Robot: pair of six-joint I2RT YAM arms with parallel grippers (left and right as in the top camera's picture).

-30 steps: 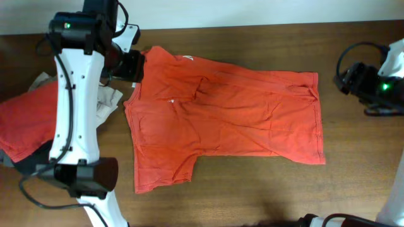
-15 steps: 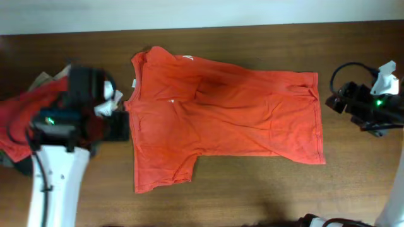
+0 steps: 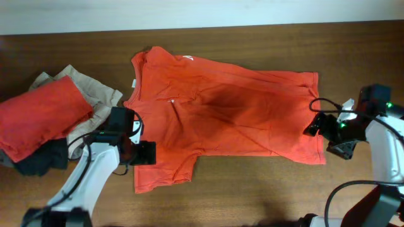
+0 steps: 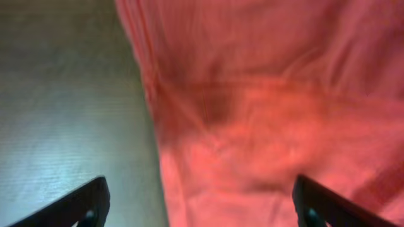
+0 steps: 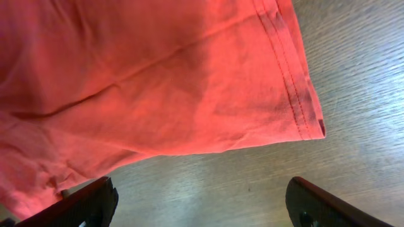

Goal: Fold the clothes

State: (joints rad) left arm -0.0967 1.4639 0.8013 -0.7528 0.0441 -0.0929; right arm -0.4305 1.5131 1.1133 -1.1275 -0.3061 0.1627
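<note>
Your left end effector [image 3: 146,153] has dropped beside the sleeve of the orange T-shirt [image 3: 233,113], your right end effector [image 3: 314,125] to its hem corner. Both gape empty, so the fold's first pinch looks next.

left arm: reaches in from lower left | left end effector [image 3: 144,153]: jaws spread wide | right arm: bent in from right edge | right end effector [image 3: 317,125]: jaws spread wide

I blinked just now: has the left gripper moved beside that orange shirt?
Yes. The left gripper has travelled from the orange shirt's collar toward the table's near edge, and is now at the lower sleeve.
</note>
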